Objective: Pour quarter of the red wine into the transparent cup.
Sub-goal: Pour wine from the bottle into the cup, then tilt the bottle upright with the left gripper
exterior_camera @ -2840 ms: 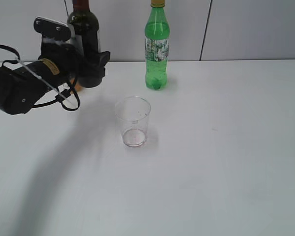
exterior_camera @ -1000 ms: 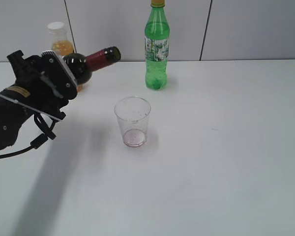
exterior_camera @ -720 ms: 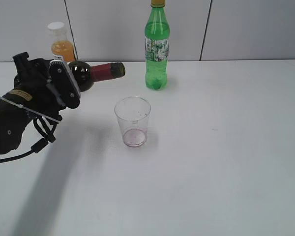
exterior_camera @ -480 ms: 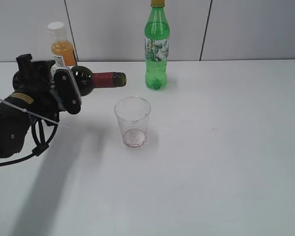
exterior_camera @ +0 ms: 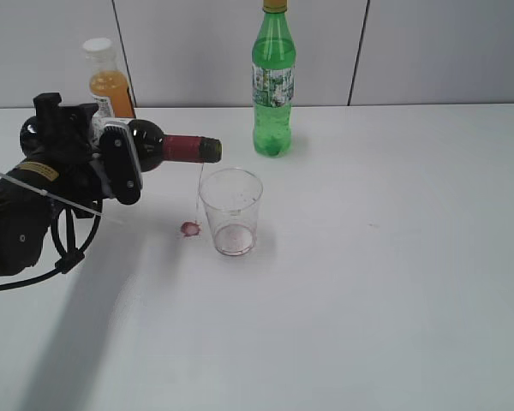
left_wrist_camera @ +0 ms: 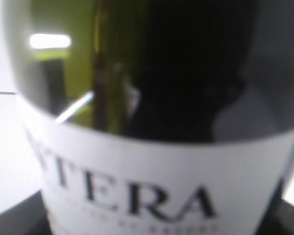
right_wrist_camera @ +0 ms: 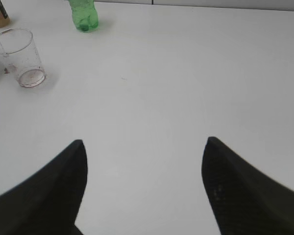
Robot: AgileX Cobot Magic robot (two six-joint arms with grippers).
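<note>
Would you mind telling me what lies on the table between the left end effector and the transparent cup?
In the exterior view, a small red wine puddle lies just left of the transparent cup, below the bottle mouth.

at the left edge of the exterior frame the left arm [exterior_camera: 26, 214] is showing a bulky matte black casing with rounded segments. a small yellow label with dark print is sitting on its upper side, a thin pale line is crossing the casing diagonally, and black cables are looping beneath it. the left claw [exterior_camera: 120, 163] is wearing a white plate over a black finger. at the bottom of the right wrist frame the right claw [right_wrist_camera: 144, 188] is appearing as two plain matte black fingers [right_wrist_camera: 54, 191] with rounded tips.
</note>
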